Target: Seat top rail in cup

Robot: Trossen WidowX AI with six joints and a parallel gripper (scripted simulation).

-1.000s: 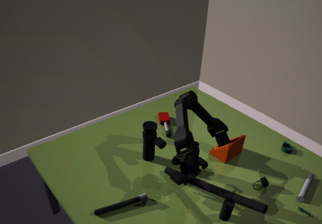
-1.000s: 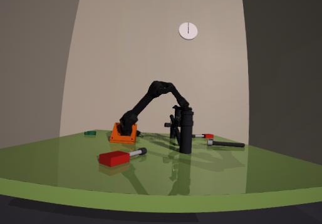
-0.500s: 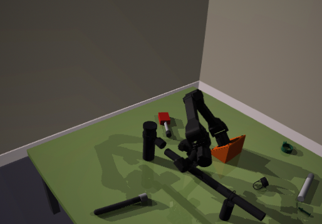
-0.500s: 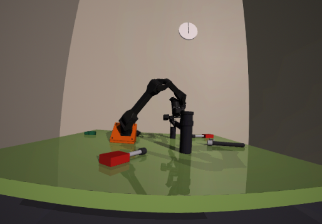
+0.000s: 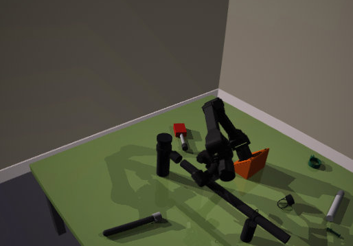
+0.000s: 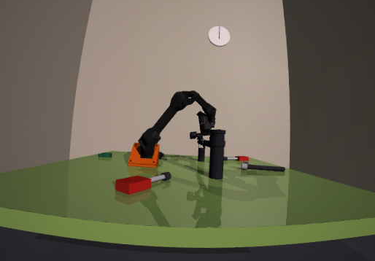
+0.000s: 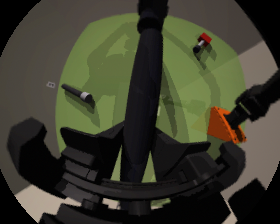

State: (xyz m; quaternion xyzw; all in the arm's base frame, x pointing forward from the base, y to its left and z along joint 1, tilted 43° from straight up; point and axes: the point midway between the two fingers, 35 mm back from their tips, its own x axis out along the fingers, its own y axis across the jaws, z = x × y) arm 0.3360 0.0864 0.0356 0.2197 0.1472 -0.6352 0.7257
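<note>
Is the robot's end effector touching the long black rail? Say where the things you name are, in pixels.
Touching: the wrist view shows the end effector's (image 5: 200, 179) (image 7: 140, 137) two fingers pressed against the rail's (image 5: 237, 204) (image 7: 145, 85) sides.

No lettering, label, brand or number is showing legibly on anything; the wall clock (image 6: 219, 36) is displaying no readable numerals, and the small pale tag (image 7: 51, 85) in the wrist view is carrying marks too blurred to read.

green table (image 5: 137, 183) (image 6: 91, 198) (image 7: 103, 60) | big post (image 5: 163, 161) (image 6: 217, 158) upright | small post (image 5: 248, 231) (image 6: 201, 154) upright | dark bar, grey end (image 5: 130, 225) (image 6: 264, 168) (image 7: 76, 92), flat | red block with rod (image 5: 180, 130) (image 6: 133, 184) (image 7: 205, 39) | orange base (image 5: 257, 164) (image 6: 143, 162) (image 7: 218, 124) | green ring (image 5: 310, 163) (image 6: 105, 155) | white-grey cylinder (image 5: 334, 207)
</note>
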